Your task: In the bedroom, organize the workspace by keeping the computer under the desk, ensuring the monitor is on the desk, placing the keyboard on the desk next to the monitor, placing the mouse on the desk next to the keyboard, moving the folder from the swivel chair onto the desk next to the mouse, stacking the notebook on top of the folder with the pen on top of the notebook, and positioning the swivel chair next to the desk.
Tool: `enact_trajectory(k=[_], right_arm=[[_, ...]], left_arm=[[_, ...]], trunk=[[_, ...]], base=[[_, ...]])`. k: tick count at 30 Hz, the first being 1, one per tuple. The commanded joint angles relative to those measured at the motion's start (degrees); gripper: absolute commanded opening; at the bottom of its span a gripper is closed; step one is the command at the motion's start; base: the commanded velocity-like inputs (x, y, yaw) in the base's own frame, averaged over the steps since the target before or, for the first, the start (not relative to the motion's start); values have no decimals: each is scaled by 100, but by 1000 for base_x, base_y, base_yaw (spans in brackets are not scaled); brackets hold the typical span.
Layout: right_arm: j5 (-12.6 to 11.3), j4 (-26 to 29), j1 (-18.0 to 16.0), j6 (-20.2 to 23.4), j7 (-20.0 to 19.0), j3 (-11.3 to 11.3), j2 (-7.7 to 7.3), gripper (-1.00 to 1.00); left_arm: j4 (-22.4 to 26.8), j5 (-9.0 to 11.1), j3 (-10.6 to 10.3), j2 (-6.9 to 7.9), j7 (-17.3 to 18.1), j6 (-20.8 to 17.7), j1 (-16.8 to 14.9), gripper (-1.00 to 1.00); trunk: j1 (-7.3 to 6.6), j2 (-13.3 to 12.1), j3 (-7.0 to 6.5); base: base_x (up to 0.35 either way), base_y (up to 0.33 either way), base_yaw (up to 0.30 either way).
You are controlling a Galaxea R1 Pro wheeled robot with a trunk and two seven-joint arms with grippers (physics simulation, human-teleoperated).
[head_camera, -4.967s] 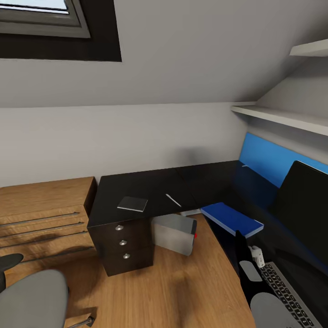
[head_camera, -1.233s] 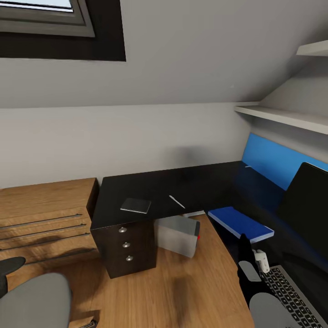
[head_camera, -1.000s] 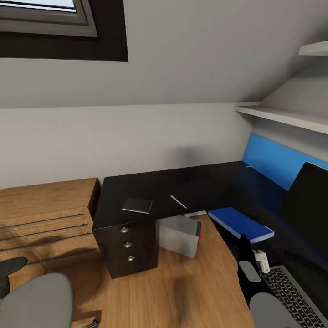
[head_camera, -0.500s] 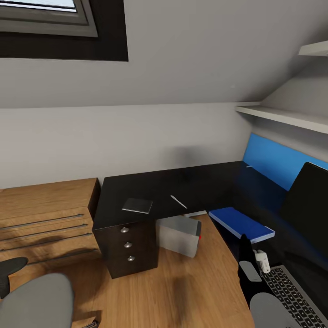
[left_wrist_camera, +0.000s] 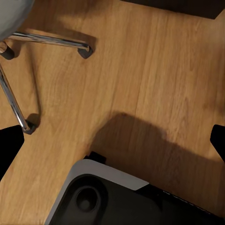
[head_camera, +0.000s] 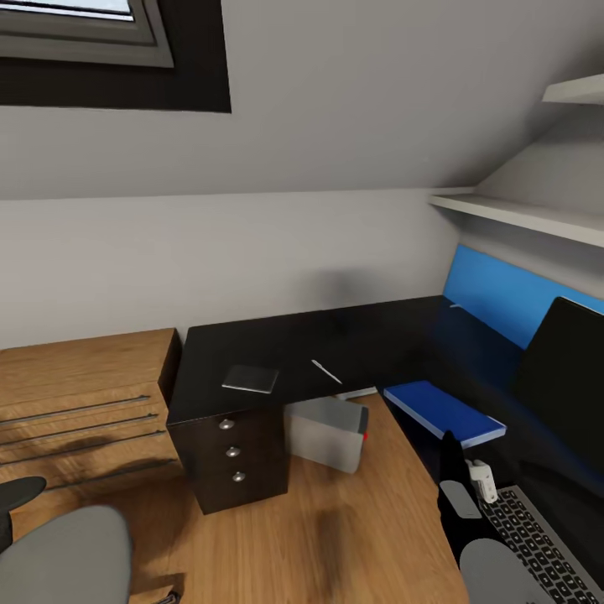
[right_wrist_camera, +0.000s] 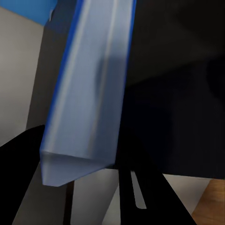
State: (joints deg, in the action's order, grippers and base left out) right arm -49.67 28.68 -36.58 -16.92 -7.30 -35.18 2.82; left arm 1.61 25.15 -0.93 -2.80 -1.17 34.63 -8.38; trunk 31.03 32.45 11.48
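Head cam: you've got the desk point(head_camera: 352, 344) straight ahead, black L-shape w/ three silver-knob drawers on its left end. The notebook point(head_camera: 249, 378) lies flat on the desktop above those drawers, and the pen point(head_camera: 325, 372) sits a bit to its right, apart from it, angled. The computer point(head_camera: 325, 434) is on the floor tucked under the desk edge, just right of the drawers, red spot showing. The folder point(head_camera: 445, 413) is held in your right gripper, over the right wing of the desk, w/ the monitor point(head_camera: 564, 369) standing further right and the keyboard point(head_camera: 541, 545) at the bottom right corner, in front of the monitor. Your right arm comes up in front of the keyboard, dark w/ a small white part near it; its jaws are holding the folder. The swivel chair point(head_camera: 63, 554) seat is bottom left, well apart from the desk. A light wooden drawer unit point(head_camera: 80, 403) stands just left of the desk, and a blue panel point(head_camera: 503, 298) lines the wall behind the monitor.

Left wrist cam: wood floor point(left_wrist_camera: 140, 79), chrome chair legs w/ casters, and the robot's grey and black base. The two dark fingertips point(left_wrist_camera: 9, 145) sit far apart at the frame edges, so left jaws are spread, holding nothing.

Right wrist cam: the folder's point(right_wrist_camera: 89, 89) blue edge is very close up against the black desktop. Dark shapes at the edge are the jaws, holding the folder.
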Motion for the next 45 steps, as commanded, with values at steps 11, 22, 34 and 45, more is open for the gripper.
enact_trajectory(k=[11, 22, 34, 45], right_arm=[[-60, -2, -7, -23, -44, -24, 8, -100], [-60, -2, -7, -22, -44, -24, 8, -100], [-60, -2, -7, -22, -44, -28, 8, -100], [-53, -2, -7, -22, -35, -33, -1, -100]], left_arm=[[-2, 8, -12, -23, -14, 18, -5, 100], [-8, 8, -12, -36, -6, 18, -6, 100], [-10, 8, -13, -36, -7, 18, -4, 100], [-11, 8, -13, -38, -6, 3, -6, 100]], trunk=[[2, 8, 63], [2, 8, 81], [2, 8, 81], [2, 8, 81]], base=[[0, 0, -83], [55, 54, -2], [30, 24, 0], [68, 55, 0]])
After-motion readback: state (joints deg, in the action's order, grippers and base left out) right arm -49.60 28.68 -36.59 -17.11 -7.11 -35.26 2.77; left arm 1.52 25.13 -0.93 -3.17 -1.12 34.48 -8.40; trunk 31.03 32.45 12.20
